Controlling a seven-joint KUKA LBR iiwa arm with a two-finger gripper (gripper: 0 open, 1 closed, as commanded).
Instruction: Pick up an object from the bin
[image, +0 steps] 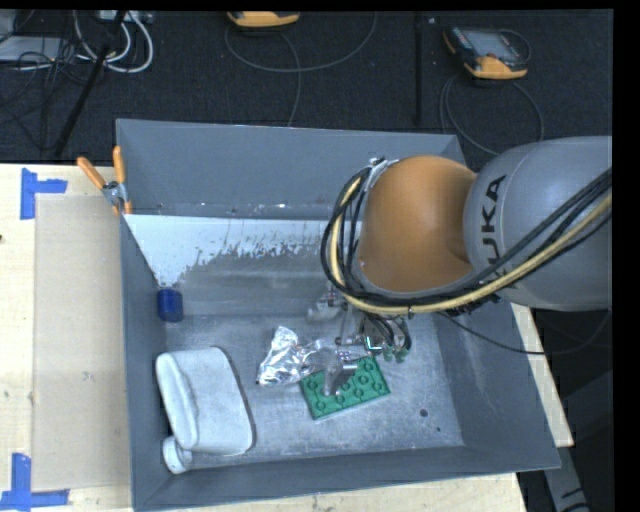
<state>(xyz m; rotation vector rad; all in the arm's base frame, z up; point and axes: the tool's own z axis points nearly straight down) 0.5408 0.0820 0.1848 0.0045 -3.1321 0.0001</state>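
Green studded plate (364, 388) sits right under the claw (345, 362), with crumpled foil (279, 358) just beside it on the view's left and a white bottle (205, 400) farther out. Can't tell if the claw's open or closed.

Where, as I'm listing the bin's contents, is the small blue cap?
In the camera view the blue cap lies at the left of the bin by its wall, just above the white bottle and left of the crumpled foil.

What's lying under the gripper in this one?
A flat green studded plate lies below the gripper, crumpled foil beside its left edge. The gripper covers the plate's upper part, so contact cannot be judged.
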